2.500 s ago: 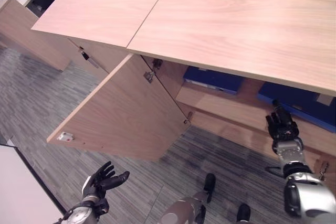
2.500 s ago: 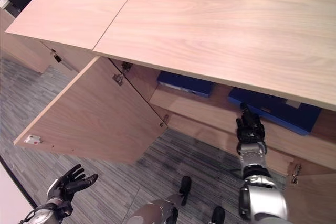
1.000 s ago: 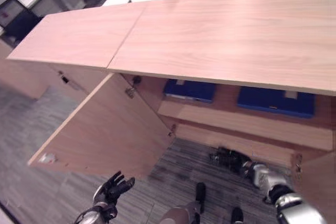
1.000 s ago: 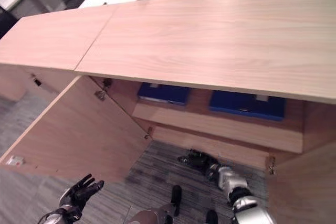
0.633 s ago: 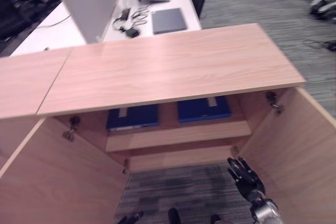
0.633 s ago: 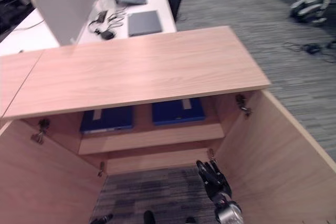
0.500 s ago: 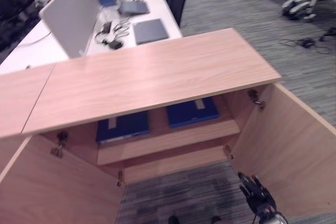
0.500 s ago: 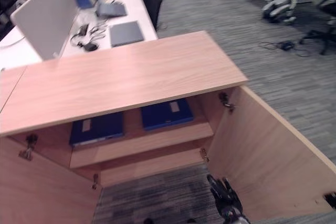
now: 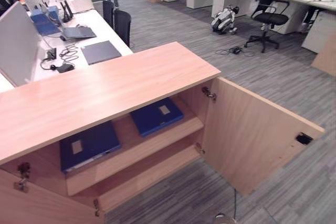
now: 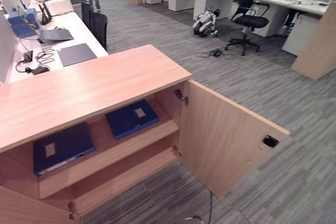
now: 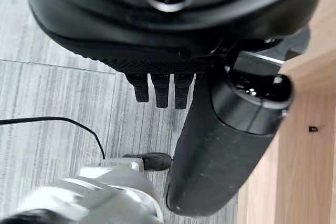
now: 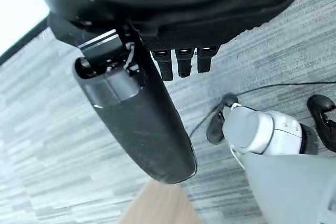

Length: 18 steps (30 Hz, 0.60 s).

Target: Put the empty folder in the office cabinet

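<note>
The office cabinet (image 9: pixel 105 85) stands before me with its right-hand door (image 9: pixel 252 135) swung wide and its wooden top bare. On the upper shelf (image 10: pixel 131 140) lie two blue folders, flat and side by side but apart: one folder (image 10: pixel 63 148) towards my left, the other folder (image 10: pixel 131 118) towards my right, each bearing a pale label on its cover. The lower shelf (image 10: pixel 126 174) beneath them holds nothing that I can see. Behind the cabinet runs a white desk (image 9: pixel 100 27) carrying a closed grey laptop (image 9: pixel 101 52), an open laptop (image 9: pixel 73 31) and some cables. Farther off, on the grey carpet (image 9: pixel 273 77), stand a black office chair (image 9: pixel 268 17) and a small white quadruped robot (image 9: pixel 224 18). My left hand (image 11: pixel 163 40) hangs above the carpet beside a wooden panel, its fingers (image 11: pixel 160 88) relaxed and its thumb (image 11: pixel 226 145) straight, grasping nothing. My right hand (image 12: pixel 173 19) likewise hangs over the carpet, fingers (image 12: pixel 184 62) released, thumb (image 12: pixel 139 124) extended, and empty.
</note>
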Motion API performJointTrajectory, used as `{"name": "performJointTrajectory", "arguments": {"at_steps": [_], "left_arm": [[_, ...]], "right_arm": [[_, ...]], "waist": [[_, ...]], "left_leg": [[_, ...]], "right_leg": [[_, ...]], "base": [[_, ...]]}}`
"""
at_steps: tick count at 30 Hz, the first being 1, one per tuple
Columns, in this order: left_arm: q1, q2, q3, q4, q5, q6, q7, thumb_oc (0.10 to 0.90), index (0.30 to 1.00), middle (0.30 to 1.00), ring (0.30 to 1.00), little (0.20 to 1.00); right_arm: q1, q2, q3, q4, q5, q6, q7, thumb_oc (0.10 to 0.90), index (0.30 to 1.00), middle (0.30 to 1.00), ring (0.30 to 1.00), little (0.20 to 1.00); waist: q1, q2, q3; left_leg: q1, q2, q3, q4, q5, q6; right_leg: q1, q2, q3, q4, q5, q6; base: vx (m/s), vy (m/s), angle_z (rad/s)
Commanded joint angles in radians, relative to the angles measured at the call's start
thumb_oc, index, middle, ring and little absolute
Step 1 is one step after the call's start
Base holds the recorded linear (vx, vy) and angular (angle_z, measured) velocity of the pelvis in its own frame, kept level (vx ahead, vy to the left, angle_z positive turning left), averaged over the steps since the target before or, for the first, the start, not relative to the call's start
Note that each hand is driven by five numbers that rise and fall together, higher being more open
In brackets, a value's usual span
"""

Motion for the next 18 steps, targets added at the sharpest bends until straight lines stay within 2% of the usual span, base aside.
{"name": "performJointTrajectory", "arguments": {"at_steps": [1, 2, 3, 4, 5, 7, 8, 10, 14, 16, 17, 18], "left_arm": [[-0.015, 0.07, 0.051, 0.015, 0.026, 0.005, 0.008, 0.8, 0.9, 0.9, 0.9, 0.9], [-0.012, 0.071, 0.056, 0.01, 0.022, 0.002, 0.004, 0.8, 0.9, 0.9, 0.9, 0.9], [-0.012, 0.071, 0.056, 0.01, 0.022, 0.002, 0.004, 0.8, 0.9, 0.9, 0.9, 0.9], [-0.008, 0.072, 0.064, 0.002, 0.014, 0.002, 0.005, 0.8, 0.9, 0.9, 0.9, 0.9], [0.0, 0.078, 0.079, -0.016, 0.01, -0.002, 0.008, 0.8, 0.9, 0.9, 0.9, 0.9], [0.001, 0.078, 0.081, -0.024, 0.01, -0.003, 0.007, 0.8, 0.9, 0.9, 0.9, 0.9], [0.001, 0.077, 0.08, -0.034, 0.016, -0.003, 0.001, 0.8, 0.9, 0.9, 0.9, 0.9], [-0.013, 0.067, 0.066, -0.08, 0.035, -0.011, -0.012, 0.8, 0.9, 0.9, 0.9, 0.9], [-0.034, 0.055, 0.036, -0.106, 0.052, -0.012, -0.026, 0.8, 0.9, 0.9, 0.9, 0.9], [-0.038, 0.052, 0.037, -0.107, 0.056, -0.012, -0.026, 0.8, 0.9, 0.9, 0.9, 0.9], [-0.043, 0.053, 0.026, -0.109, 0.065, -0.014, -0.031, 0.8, 0.9, 0.9, 0.9, 0.9], [-0.044, 0.051, 0.028, -0.109, 0.065, -0.014, -0.031, 0.8, 0.9, 0.9, 0.9, 0.9]], "right_arm": [[-0.028, -0.047, -0.004, -0.064, -0.055, -0.046, -0.005, 0.8, 0.9, 0.9, 0.9, 0.9], [-0.022, -0.063, -0.011, -0.089, -0.075, -0.051, -0.01, 0.8, 0.9, 0.9, 0.9, 0.9], [-0.022, -0.063, -0.011, -0.089, -0.075, -0.05, -0.011, 0.8, 0.9, 0.9, 0.9, 0.9], [-0.019, -0.081, -0.012, -0.113, -0.106, -0.059, -0.027, 0.8, 0.9, 0.9, 0.9, 0.9], [-0.014, -0.117, -0.004, -0.195, -0.18, -0.07, -0.048, 0.8, 0.9, 0.9, 0.9, 0.9], [-0.013, -0.141, 0.005, -0.244, -0.232, -0.072, -0.061, 0.8, 0.9, 0.9, 0.9, 0.9], [-0.017, -0.172, 0.017, -0.318, -0.302, -0.073, -0.075, 0.8, 0.9, 0.9, 0.9, 0.9], [-0.032, -0.276, 0.048, -0.519, -0.573, -0.045, -0.12, 0.8, 0.9, 0.9, 0.9, 0.9], [-0.088, -0.37, 0.098, -0.661, -0.738, -0.027, -0.116, 0.8, 0.9, 0.9, 0.9, 0.9], [-0.102, -0.382, 0.109, -0.7, -0.767, -0.02, -0.112, 0.8, 0.9, 0.9, 0.9, 0.9], [-0.146, -0.426, 0.148, -0.735, -0.806, -0.023, -0.083, 0.8, 0.9, 0.9, 0.9, 0.9], [-0.15, -0.427, 0.15, -0.733, -0.807, -0.024, -0.083, 0.8, 0.9, 0.9, 0.9, 0.9]], "waist": [[-0.015, -0.013, -0.016], [-0.012, -0.026, -0.032], [-0.012, -0.025, -0.032], [-0.007, -0.035, -0.041], [-0.009, -0.042, -0.051], [-0.008, -0.042, -0.055], [-0.009, -0.044, -0.057], [-0.006, -0.045, -0.068], [0.0, -0.044, -0.072], [-0.001, -0.042, -0.071], [0.008, -0.042, -0.073], [0.006, -0.041, -0.072]], "left_leg": [[0.077, -0.073, -0.045, 0.0, -0.137, 0.011], [0.073, -0.076, -0.028, 0.0, -0.136, 0.009], [0.073, -0.076, -0.027, 0.0, -0.136, 0.009], [0.07, -0.074, -0.022, 0.0, -0.133, 0.008], [0.07, -0.064, -0.01, 0.0, -0.131, 0.003], [0.071, -0.059, -0.002, 0.0, -0.13, -0.002], [0.068, -0.052, 0.006, 0.0, -0.128, -0.007], [0.061, -0.033, 0.029, 0.0, -0.125, -0.019], [0.069, -0.02, 0.031, 0.0, -0.12, -0.028], [0.071, -0.016, 0.031, 0.0, -0.119, -0.03], [0.07, -0.01, 0.031, 0.0, -0.114, -0.036], [0.07, -0.01, 0.031, 0.0, -0.114, -0.036]], "right_leg": [[-0.028, -0.034, -0.007, -0.017, 0.122, 0.021], [-0.003, -0.024, -0.015, -0.053, 0.125, 0.027], [-0.002, -0.024, -0.015, -0.054, 0.126, 0.027], [0.008, -0.004, -0.012, -0.08, 0.118, 0.025], [0.009, 0.039, 0.002, -0.129, 0.094, 0.018], [0.011, 0.06, 0.007, -0.158, 0.09, 0.014], [0.014, 0.079, 0.014, -0.189, 0.089, 0.011], [0.033, 0.122, 0.029, -0.27, 0.098, 0.007], [0.052, 0.138, 0.029, -0.288, 0.093, 0.0], [0.057, 0.141, 0.027, -0.294, 0.093, -0.003], [0.065, 0.145, 0.02, -0.302, 0.089, -0.007], [0.066, 0.146, 0.02, -0.303, 0.09, -0.008]], "base": [[0.02, -0.068, -0.42], [0.02, -0.07, -0.42], [0.02, -0.099, -0.63], [0.04, -0.162, -0.75], [0.04, -0.167, -0.78], [0.02, -0.139, -0.45], [0.01, -0.19, -0.29], [0.03, -0.198, -0.65], [0.04, -0.097, -0.42], [0.02, -0.071, 0.07], [0.02, -0.081, 0.0], [0.02, -0.073, -0.05]]}}
